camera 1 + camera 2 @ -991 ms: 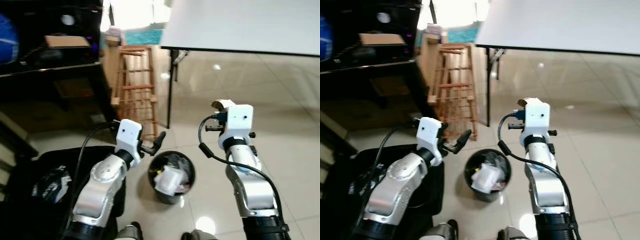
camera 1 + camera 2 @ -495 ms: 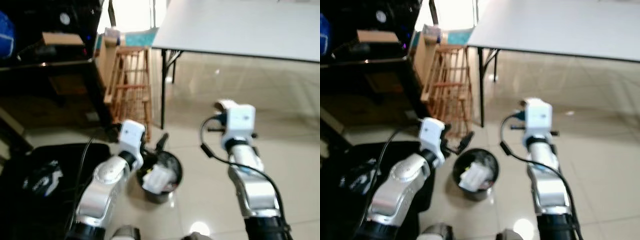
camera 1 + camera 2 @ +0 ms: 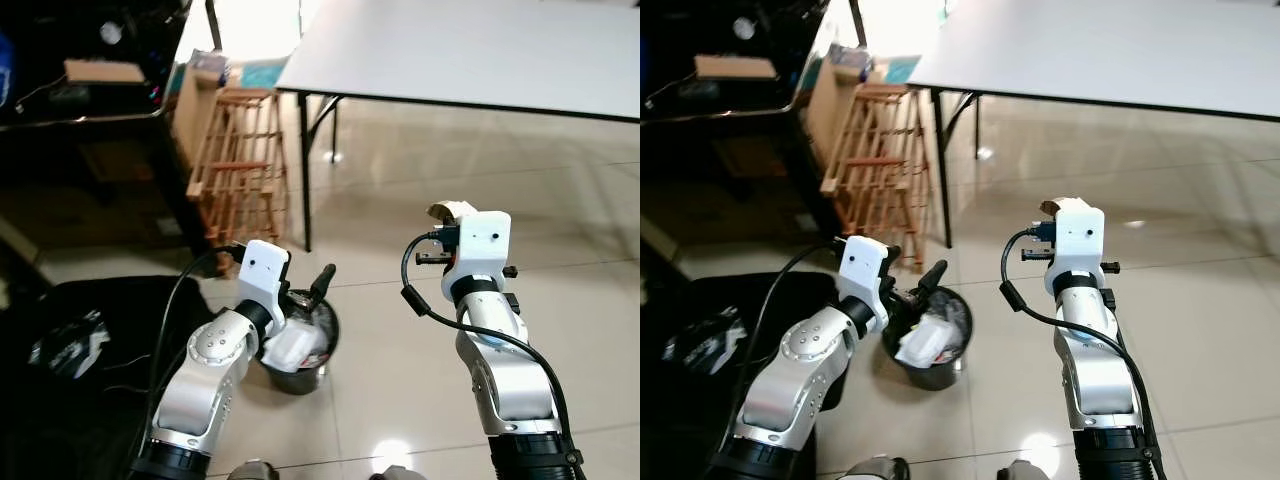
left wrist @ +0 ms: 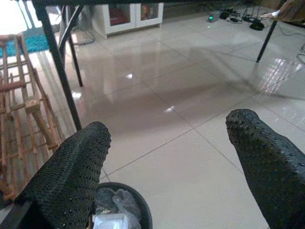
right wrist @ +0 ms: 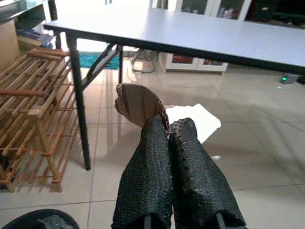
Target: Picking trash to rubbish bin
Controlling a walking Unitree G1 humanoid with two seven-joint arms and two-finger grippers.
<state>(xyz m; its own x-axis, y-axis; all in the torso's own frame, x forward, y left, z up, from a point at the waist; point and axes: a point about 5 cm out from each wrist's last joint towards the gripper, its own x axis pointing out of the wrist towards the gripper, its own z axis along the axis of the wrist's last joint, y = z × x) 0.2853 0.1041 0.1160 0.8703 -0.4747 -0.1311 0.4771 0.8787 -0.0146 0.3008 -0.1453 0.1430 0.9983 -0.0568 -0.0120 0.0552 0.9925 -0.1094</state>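
- Trash (image 5: 143, 106), a scrap of brown card with a white piece behind it, sits pinched at the tips of our right gripper (image 5: 167, 130), fingers pressed together on it; we hold it raised above the floor tiles, off to the right of the rubbish bin (image 3: 300, 345).
- We judge the scrap light, thin and floppy; the pinch on one edge looks enough, though a loose grip could let it slide out.
- Our left gripper (image 4: 169, 138) hangs over the bin's rim with its fingers spread wide and nothing between them.
- The bin is small, round and black, already packed with crumpled white rubbish, standing on the floor just beside the black bag (image 3: 70, 350) at our left.
- Head views give the layout: bin between the arms, closer to the left one, so the right arm would need to swing inward.
- Right wrist view shows the scrap's shape and the grip, which the head views hide behind the wrist housing.
- Farther off: wooden rack (image 3: 232, 160), then the white table (image 3: 470, 50) on black legs.
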